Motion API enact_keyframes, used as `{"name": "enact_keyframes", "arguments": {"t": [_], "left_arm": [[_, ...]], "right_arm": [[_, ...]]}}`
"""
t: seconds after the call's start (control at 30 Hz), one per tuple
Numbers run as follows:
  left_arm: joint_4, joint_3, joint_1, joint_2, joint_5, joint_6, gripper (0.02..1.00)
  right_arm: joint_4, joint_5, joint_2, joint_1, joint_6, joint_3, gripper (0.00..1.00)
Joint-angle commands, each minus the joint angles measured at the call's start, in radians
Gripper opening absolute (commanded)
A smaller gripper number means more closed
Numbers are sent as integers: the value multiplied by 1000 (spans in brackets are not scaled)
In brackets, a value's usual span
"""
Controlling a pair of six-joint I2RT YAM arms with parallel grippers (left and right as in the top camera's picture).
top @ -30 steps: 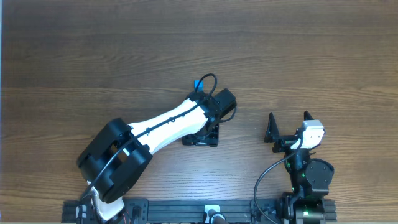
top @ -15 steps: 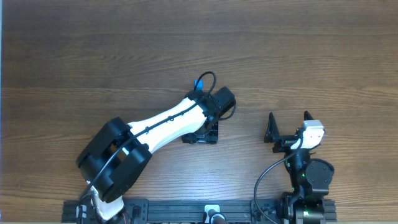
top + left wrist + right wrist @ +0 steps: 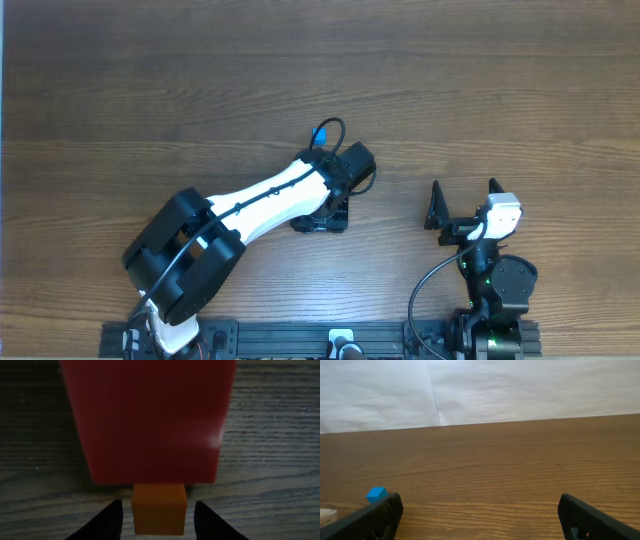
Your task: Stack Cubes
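A small orange cube (image 3: 159, 515) lies on the wood table between the fingers of my left gripper (image 3: 159, 510). There is a narrow gap on each side, so the gripper is open around it. A much larger red block (image 3: 150, 420) stands directly beyond the orange cube and touches it. From above, the left gripper (image 3: 322, 215) points down at the table's middle and hides both blocks. A blue cube (image 3: 320, 133) (image 3: 376, 494) sits just beyond the left wrist. My right gripper (image 3: 463, 200) (image 3: 479, 505) rests open and holds nothing near its base.
The brown wood table (image 3: 480, 80) stretches wide beyond and beside both arms. A pale wall (image 3: 520, 390) rises behind its far edge. The left arm's white forearm (image 3: 265, 200) lies diagonally across the near middle.
The left arm's wrist has shifted slightly to the left. The right arm has not moved.
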Motion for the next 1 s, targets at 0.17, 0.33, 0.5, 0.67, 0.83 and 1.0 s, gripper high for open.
{"name": "enact_keyframes", "arguments": {"t": [0.17,0.33,0.5,0.67,0.83,1.0], "left_arm": [[11,-7,6,-18,-27,-7,340],[10,-7,6,-18,-31,-7,257],[8,-7,6,-18,-31,-7,139],[3,-6,6,-24,-22,-7,42],[-5,-4,6,-96,-7,-7,38],[-66,39,19,-198,-8,1,38]], "right_arm": [[-4,-8,-8,5,-8,-5,993],[-4,-7,-8,5,-8,-5,993],[-4,-8,-8,5,-8,-5,993],[-4,-7,-8,5,-8,-5,993],[-4,-7,-8,5,-8,-5,993],[-4,-7,-8,5,-8,-5,993]]}}
